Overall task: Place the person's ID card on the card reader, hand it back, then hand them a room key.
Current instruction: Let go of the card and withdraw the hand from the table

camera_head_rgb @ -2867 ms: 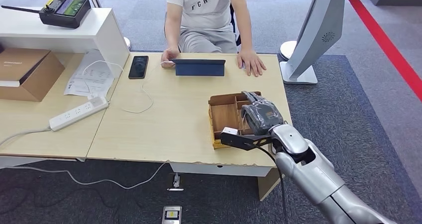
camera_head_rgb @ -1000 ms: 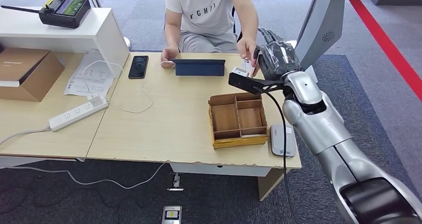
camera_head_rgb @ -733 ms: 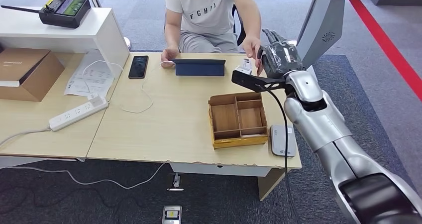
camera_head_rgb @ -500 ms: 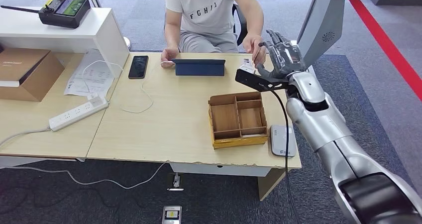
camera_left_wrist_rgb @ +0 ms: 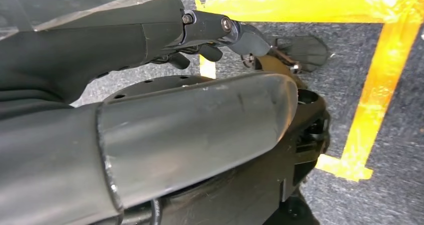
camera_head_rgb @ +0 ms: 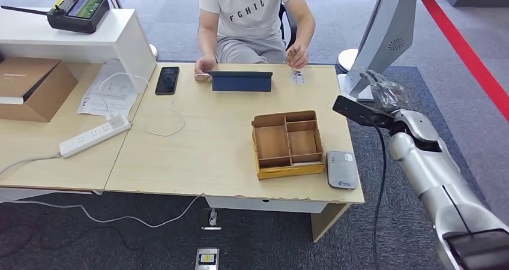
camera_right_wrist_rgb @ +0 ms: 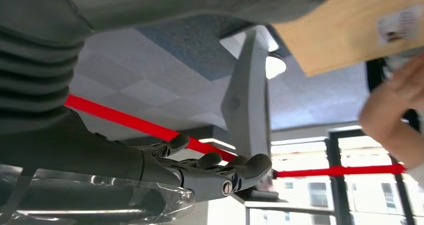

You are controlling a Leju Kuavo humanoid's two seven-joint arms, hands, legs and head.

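Wooden tray (camera_head_rgb: 259,139) shows bare compartments beside the card reader (camera_head_rgb: 341,169); right robot hand (camera_head_rgb: 384,91) spread, holding nothing.

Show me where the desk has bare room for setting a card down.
Widest bare patch: between the cable, the tablet and the tray. Another strip runs behind the tray, below the small card. Crowded: the right front corner, with tray and reader.

Head high, downward over desk (camera_head_rgb: 198,144); wrists close behind hands.
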